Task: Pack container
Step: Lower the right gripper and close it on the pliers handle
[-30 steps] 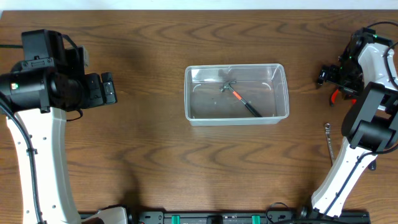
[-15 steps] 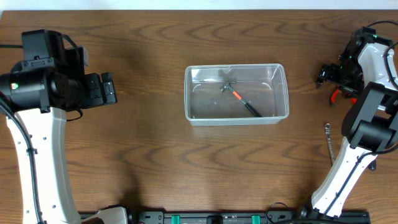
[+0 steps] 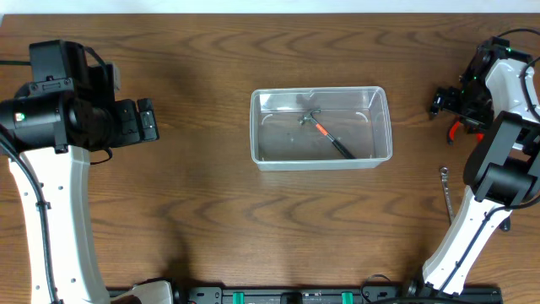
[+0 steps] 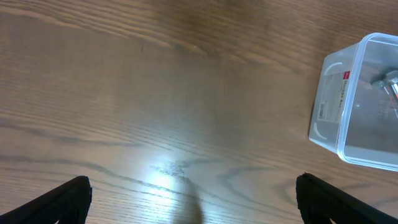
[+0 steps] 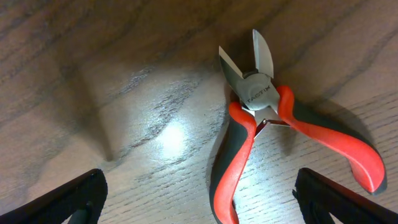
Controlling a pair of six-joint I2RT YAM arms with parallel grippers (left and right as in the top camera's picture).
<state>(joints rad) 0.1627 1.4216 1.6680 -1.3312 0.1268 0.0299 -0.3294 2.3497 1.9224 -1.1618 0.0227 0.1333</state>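
Note:
The clear plastic container (image 3: 321, 127) stands at the table's middle. It holds a small hammer (image 3: 325, 133) with an orange and black handle. Its corner also shows at the right edge of the left wrist view (image 4: 360, 102). Red and black handled cutting pliers (image 5: 273, 130) lie on the wood at the far right; in the overhead view they show as a red spot (image 3: 455, 129). My right gripper (image 5: 199, 199) is open just above the pliers, one handle between its fingers. My left gripper (image 4: 193, 199) is open and empty over bare wood at the left.
A slim metal tool (image 3: 445, 189) lies on the table at the right, in front of the right arm's base. The container bears a white label on its short side (image 4: 336, 93).

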